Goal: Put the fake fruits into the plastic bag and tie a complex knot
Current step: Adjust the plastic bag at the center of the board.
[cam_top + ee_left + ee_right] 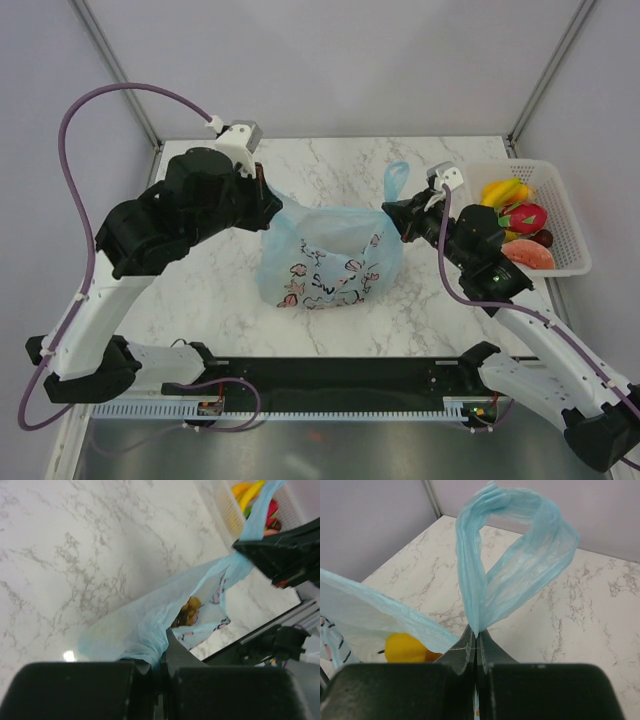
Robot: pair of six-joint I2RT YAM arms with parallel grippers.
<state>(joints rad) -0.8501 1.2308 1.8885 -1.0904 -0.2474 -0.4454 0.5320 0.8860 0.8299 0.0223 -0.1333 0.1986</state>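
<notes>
Plastic bag sits mid-worktop, mouth stretched between the arms. Left tool is pressed together on the bag's left rim. Right tool pinches the base of the right handle loop. A yellow piece and a tan cluster lie inside. Farther right, more fake fruits lie in the white basket. Risk: the film is thin and taut, so a harder pull could tear it or slip a rim free.
</notes>
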